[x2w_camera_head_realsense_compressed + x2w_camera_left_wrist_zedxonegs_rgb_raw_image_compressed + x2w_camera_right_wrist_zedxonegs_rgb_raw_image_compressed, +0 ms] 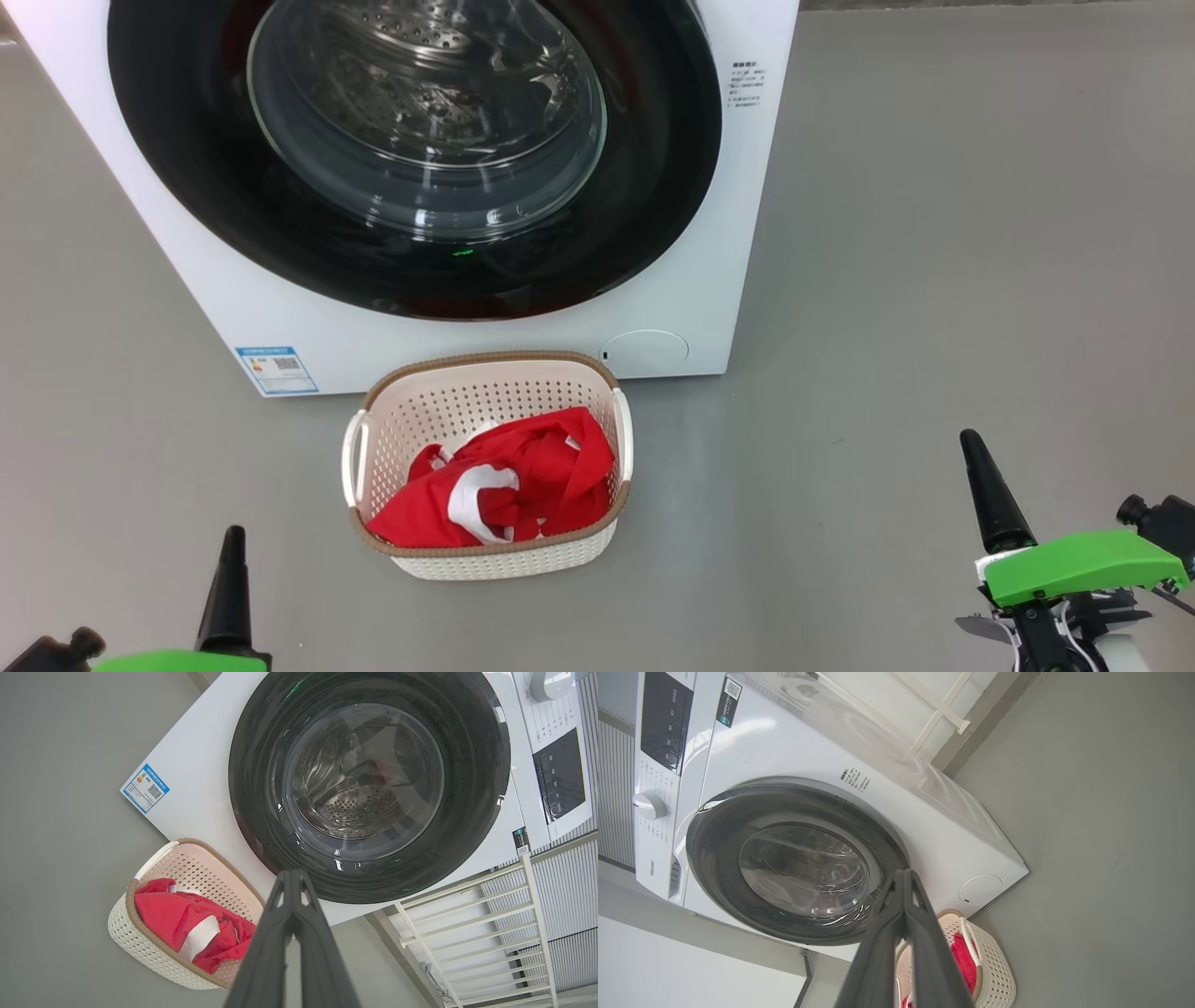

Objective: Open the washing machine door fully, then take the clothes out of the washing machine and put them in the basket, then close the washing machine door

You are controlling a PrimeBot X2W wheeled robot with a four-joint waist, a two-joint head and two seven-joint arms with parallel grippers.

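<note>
Two clenched, empty: left pincer (232, 546) lower left, right pincer (974, 453) lower right. Clothes (523, 485) in basket (485, 358), centre; washing machine door (187, 196) closed; floor (952, 280) open right.

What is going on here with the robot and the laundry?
Nothing is being handled right now. The washing machine door looks shut against the washing machine, and the red clothes lie in the basket on the floor just in front of it. The left claw and right claw are both shut, holding nothing, clear of the basket.
</note>
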